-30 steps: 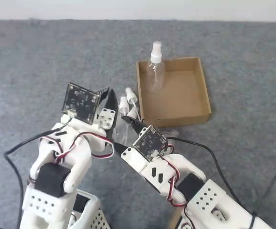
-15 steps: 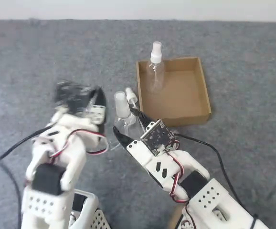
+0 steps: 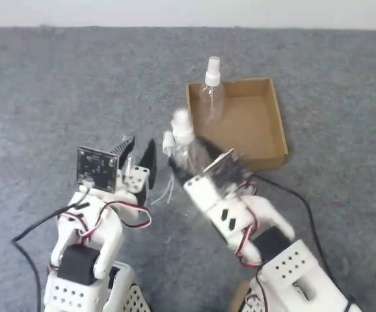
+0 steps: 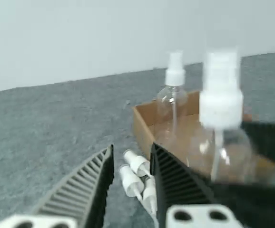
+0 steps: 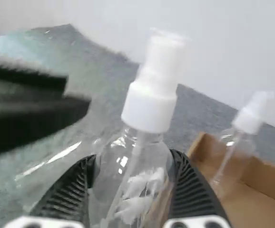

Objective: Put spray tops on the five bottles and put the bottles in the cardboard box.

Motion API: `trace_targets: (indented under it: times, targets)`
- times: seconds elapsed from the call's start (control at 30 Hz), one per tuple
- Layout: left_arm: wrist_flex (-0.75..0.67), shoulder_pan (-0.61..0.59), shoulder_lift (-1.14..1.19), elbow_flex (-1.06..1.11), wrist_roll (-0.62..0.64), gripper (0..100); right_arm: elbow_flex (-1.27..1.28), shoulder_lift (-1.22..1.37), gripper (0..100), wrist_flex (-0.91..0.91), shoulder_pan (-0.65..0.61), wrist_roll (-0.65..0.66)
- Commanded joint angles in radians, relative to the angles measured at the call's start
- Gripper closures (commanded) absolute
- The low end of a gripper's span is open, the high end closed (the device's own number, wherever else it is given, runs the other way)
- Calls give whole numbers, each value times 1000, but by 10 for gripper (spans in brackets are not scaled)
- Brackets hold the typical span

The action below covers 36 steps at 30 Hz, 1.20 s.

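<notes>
"Two arms were on your screens. What did the nearer one have?"

"Nothing. Closest to me, the left gripper (image 4: 131, 148) was partly open and empty. I saw it low over the flat grey carpet (image 3: 58, 84), on the left of the other arm."

"And the other arm?"

"I had the right gripper (image 5: 133, 161) pinching a clear plastic bottle with a white spray top (image 4: 218, 147) around its body. That bottle stood upright between the jaws, just outside the near left corner of the box. Whether its base touched the carpet, I could not tell."

"Anything loose on the floor?"

"A few loose white spray tops (image 4: 136, 166) lay on the carpet just beyond the left gripper's tips, between it and the box. Their thin tubes trailed back towards the arms."

"Where was the box?"

"The shallow brown cardboard box (image 3: 266, 160) sat farther out, open side up. I saw a second clear bottle (image 3: 212, 97), also capped with a white spray top, standing upright in its far left corner."
</notes>
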Motion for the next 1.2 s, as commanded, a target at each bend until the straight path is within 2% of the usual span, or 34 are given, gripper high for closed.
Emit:
trace_targets:
  times: [0.0,0.27,0.47,0.6,0.8,1.03,1.17]
  targets:
    - [-5,46,-23,-4,-11,881,-241,31,993,119,94,-149]
    - [0,44,-25,-5,-15,877,-477,306,993,177,76,-178]
    - [0,44,-25,-8,-17,876,-554,387,993,183,79,-175]
    - [0,52,-25,-8,-17,873,-609,409,993,265,74,-106]
    - [28,106,-25,-12,-17,780,-651,410,993,346,77,-83]
    - [87,157,-25,-44,-18,773,-664,409,993,335,73,-84]
    - [84,157,-25,-41,-14,698,-701,409,993,346,71,-84]
